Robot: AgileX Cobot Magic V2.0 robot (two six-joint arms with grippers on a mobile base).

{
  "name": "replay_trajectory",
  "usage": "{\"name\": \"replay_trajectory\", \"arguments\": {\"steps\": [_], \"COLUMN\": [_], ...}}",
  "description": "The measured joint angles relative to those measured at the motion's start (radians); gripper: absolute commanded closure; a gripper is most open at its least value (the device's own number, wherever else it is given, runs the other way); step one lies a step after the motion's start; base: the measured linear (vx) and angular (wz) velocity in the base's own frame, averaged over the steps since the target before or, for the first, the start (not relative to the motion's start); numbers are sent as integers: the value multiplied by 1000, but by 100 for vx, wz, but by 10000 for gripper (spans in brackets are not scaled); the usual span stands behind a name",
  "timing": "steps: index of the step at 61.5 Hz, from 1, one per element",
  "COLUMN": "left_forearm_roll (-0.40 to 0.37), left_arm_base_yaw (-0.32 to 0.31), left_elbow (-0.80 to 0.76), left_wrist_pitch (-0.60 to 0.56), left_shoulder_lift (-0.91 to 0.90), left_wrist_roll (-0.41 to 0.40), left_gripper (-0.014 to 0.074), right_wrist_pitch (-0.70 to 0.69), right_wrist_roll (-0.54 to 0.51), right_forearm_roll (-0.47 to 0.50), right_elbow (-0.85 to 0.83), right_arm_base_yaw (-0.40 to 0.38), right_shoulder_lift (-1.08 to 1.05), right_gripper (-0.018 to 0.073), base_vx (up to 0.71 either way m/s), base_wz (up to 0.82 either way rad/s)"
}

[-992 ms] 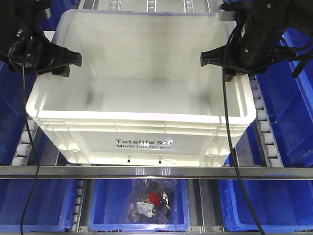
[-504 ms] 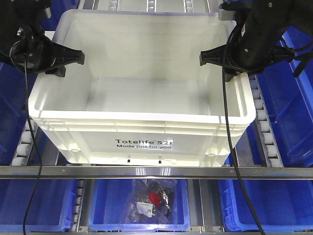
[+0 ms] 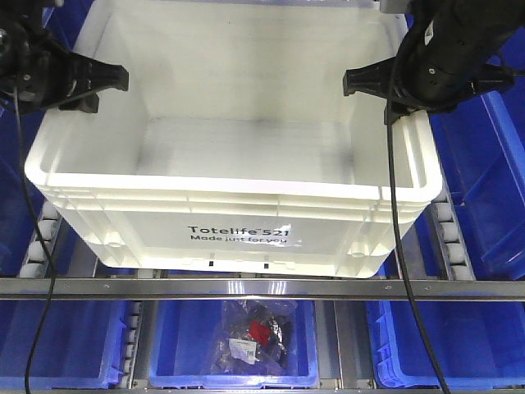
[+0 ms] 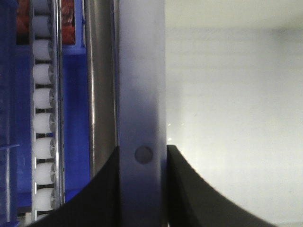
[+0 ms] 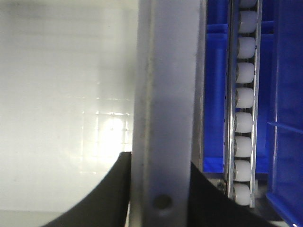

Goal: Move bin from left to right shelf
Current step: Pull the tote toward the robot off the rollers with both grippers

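Note:
The bin [image 3: 238, 156], a large white tote with black "Totelife 521" print on its front, fills the middle of the front view above the roller lanes. My left gripper [image 3: 102, 89] straddles its left rim, one black finger inside the wall and one outside. My right gripper [image 3: 376, 97] sits the same way on the right rim. In the left wrist view the fingers [image 4: 184, 189] press both sides of the bin's rim [image 4: 142, 85], so my left gripper [image 4: 142, 158] is shut on it. In the right wrist view my right gripper [image 5: 161, 163] clamps the bin's rim [image 5: 165, 80] likewise.
Blue bins stand on both sides [image 3: 492, 164] and on the lower level; one lower blue bin [image 3: 246, 361] holds bagged parts [image 3: 254, 335]. A metal shelf rail [image 3: 262, 288] crosses in front. White roller tracks [image 4: 43, 123] [image 5: 245, 94] run beside the bin.
The bin, held by both grippers, has risen toward the camera and looks larger. Both grippers have moved up in the front view with it.

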Motion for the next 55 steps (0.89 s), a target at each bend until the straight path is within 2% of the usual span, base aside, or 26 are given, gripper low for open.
{"name": "replay_trajectory", "arguments": {"steps": [19,55], "left_forearm_roll": [12,8], "left_arm_base_yaw": [0,0], "left_elbow": [2,4], "left_wrist_pitch": [13,-1], "left_shoulder_lift": [-47,-48], "left_wrist_roll": [4,1], "left_gripper": [514,514], "right_wrist_pitch": [-6,-36], "right_wrist_roll": [0,-1], "right_forearm_roll": [29,10], "right_elbow": [8,17], "right_arm_base_yaw": [3,3], "right_shoulder_lift": [-14,-41], "right_gripper": [497,497], "base_vx": [0,0], "base_wz": [0,0]}}
